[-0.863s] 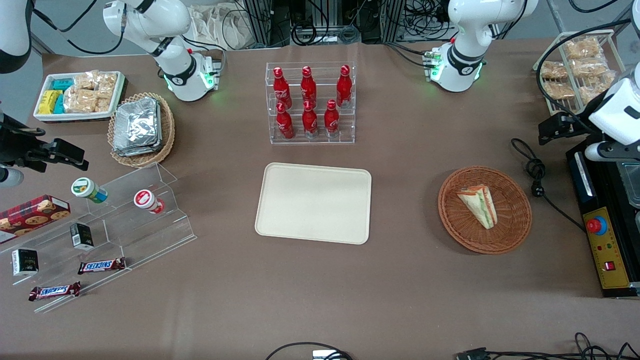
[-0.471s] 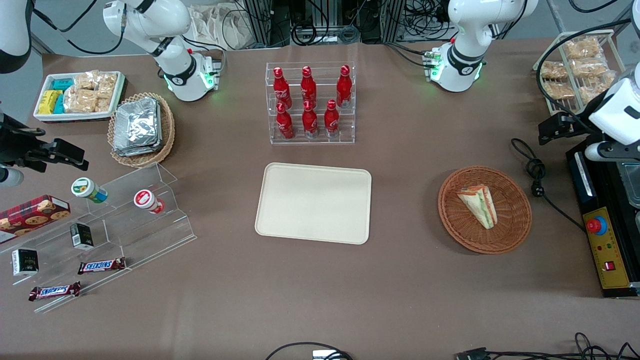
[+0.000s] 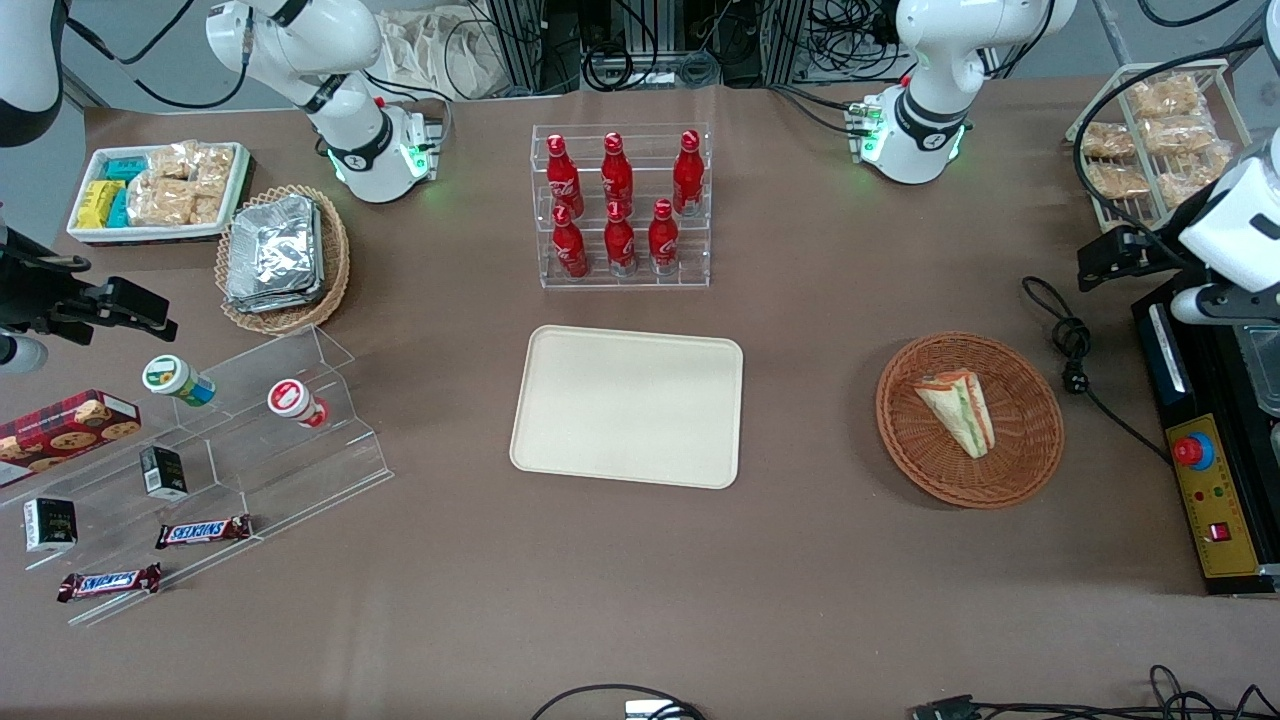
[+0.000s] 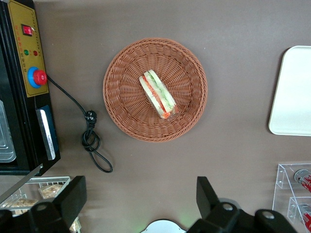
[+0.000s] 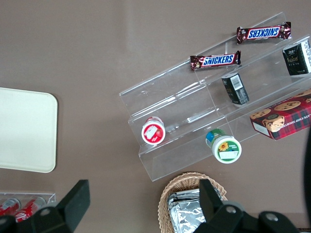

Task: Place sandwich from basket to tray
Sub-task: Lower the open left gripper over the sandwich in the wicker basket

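Brown covering runs the whole length of the bench, and on it nothing of the job is done yet — the sandwich (image 3: 958, 410) lies on its side in the basket (image 3: 1030, 455), well apart from the bare tray (image 3: 626, 405) in the middle. My tool (image 4: 141, 196) hangs high above the bench near the basket, fingers spread wide and holding nothing. As I judge it, everything is left: come down, take hold of the sandwich, carry it across and set it on the tray.
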